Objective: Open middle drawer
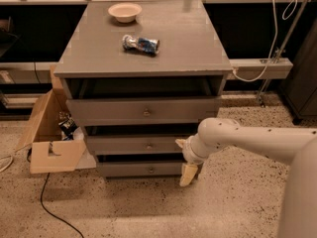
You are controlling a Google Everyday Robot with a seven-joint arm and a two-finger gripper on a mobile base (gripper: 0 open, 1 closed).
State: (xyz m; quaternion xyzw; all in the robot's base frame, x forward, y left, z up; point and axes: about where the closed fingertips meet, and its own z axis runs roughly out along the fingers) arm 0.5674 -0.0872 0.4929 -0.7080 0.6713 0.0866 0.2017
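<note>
The grey cabinet point(143, 58) has three drawer fronts stacked one above the other. The middle drawer point(119, 146) is a long flat grey front with a small round metal knob point(149, 145) at its centre. It stands slightly further out than the bottom drawer point(124, 169). The widest top drawer point(109, 112) sticks out a little under the cabinet top. My gripper point(184, 158) is at the right end of the middle and bottom drawers, right of the knob. It is open and empty, with one cream fingertip point(188, 174) pointing down.
A white bowl point(125, 12) and a crushed can point(141, 44) lie on the cabinet top. An open cardboard box point(52, 155) stands on the floor at the cabinet's left, with a black cable point(49, 207) in front of it. Speckled floor lies in front.
</note>
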